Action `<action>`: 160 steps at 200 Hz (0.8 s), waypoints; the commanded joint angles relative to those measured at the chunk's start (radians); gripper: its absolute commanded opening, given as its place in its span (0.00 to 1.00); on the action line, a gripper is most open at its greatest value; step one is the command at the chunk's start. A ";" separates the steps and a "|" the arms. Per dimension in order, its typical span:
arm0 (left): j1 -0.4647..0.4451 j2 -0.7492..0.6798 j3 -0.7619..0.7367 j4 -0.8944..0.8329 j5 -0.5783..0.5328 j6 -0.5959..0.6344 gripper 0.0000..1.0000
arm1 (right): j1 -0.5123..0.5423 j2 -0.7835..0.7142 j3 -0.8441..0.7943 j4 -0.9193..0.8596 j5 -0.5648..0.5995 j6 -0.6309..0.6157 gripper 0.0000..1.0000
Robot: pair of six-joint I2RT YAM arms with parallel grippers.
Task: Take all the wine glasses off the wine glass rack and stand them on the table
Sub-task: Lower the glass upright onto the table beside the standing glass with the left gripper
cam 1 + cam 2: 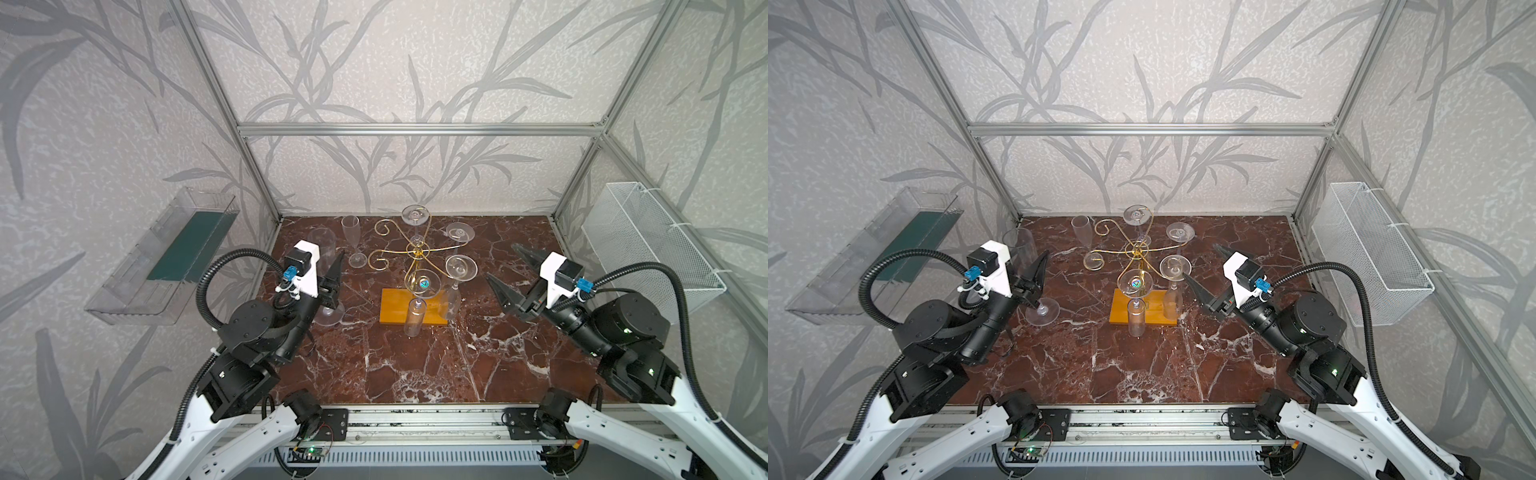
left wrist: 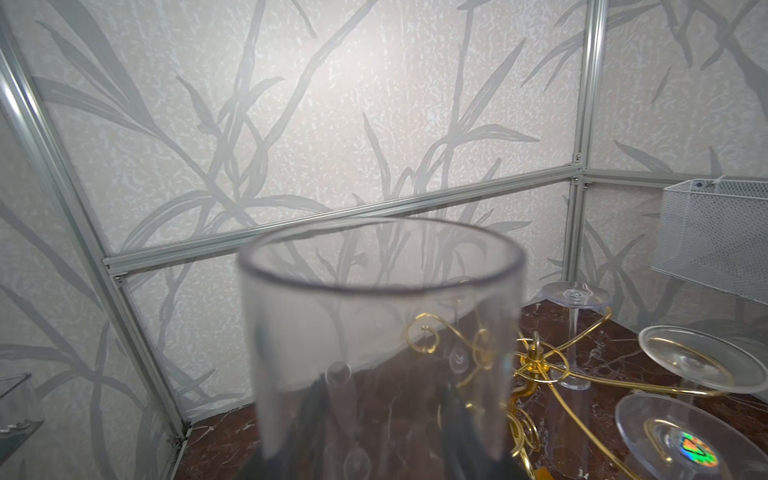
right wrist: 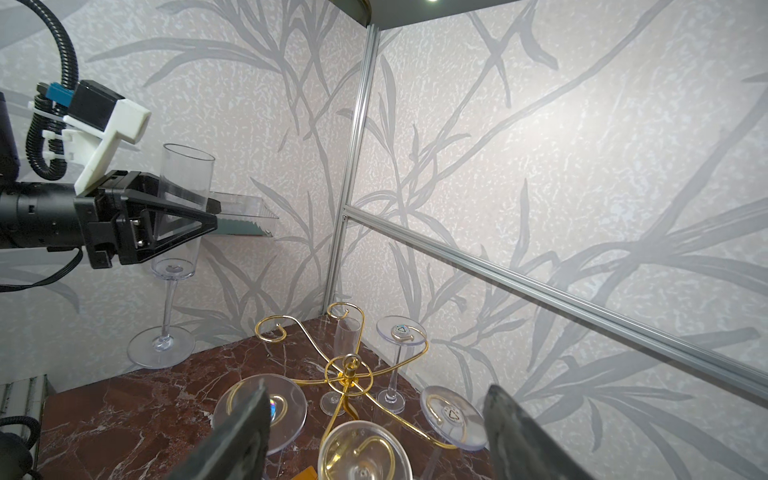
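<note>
Right wrist view shows most plainly the left gripper [image 3: 212, 214] clamped across the bowl of the tall clear stemmed wine glass [image 3: 185, 166], which is upright, left of and apart from the gold wire wine glass rack [image 1: 417, 249] with its orange wooden base. In both top views the right gripper [image 1: 503, 262] stands spread and empty, just right of the rack. Left wrist view: blurred rim only, stem cut off.
</note>
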 commanded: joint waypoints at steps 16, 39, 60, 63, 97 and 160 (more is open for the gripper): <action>0.189 0.049 -0.068 0.115 0.138 -0.121 0.40 | 0.005 -0.028 -0.004 -0.023 0.028 0.001 0.79; 0.347 0.107 -0.131 0.208 0.288 -0.227 0.40 | 0.006 -0.052 -0.009 -0.045 0.046 0.001 0.79; 0.455 0.173 -0.192 0.317 0.395 -0.295 0.39 | 0.004 -0.074 -0.020 -0.067 0.071 0.001 0.79; 0.466 0.184 -0.205 0.339 0.404 -0.299 0.39 | 0.004 -0.078 -0.022 -0.069 0.075 0.002 0.79; 0.503 0.292 -0.366 0.693 0.412 -0.282 0.39 | 0.004 -0.104 -0.052 -0.084 0.125 0.003 0.79; 0.503 0.620 -0.415 1.076 0.387 -0.186 0.39 | 0.004 -0.106 -0.115 -0.078 0.194 0.024 0.80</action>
